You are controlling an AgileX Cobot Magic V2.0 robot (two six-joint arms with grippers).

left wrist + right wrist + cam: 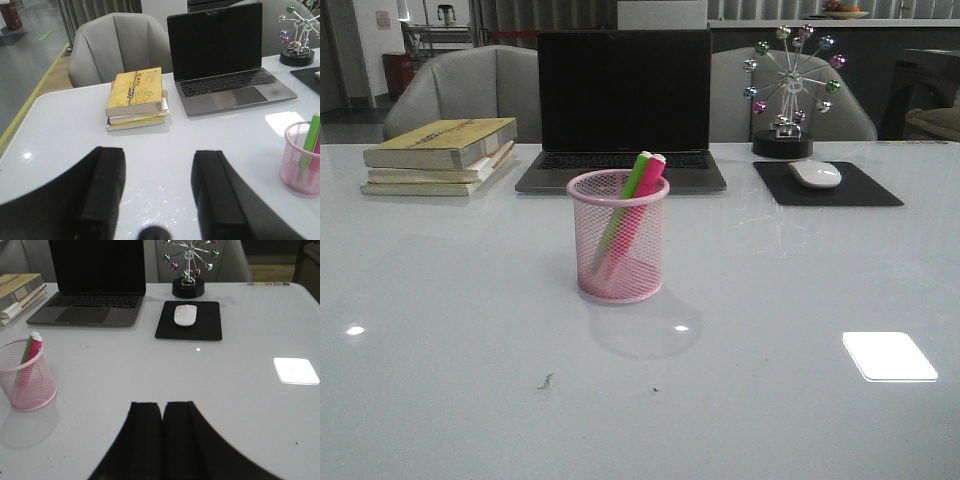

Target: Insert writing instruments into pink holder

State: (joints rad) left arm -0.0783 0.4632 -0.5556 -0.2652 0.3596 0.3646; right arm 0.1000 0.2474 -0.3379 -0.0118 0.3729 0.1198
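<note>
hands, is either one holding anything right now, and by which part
Nothing is held. The left hand is open over bare table, the right hand is shut on nothing. Both markers stand in the pink cup.

Top book cover with printed marks, possibly a title, too blurred to read

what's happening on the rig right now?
Nothing is being handled. Both markers, green and pink, stand leaning inside the pink holder in front of the laptop. The left claw is open and empty above the table near the books. The right claw is shut and empty, off to the holder's right. The insertion looks done.
</note>
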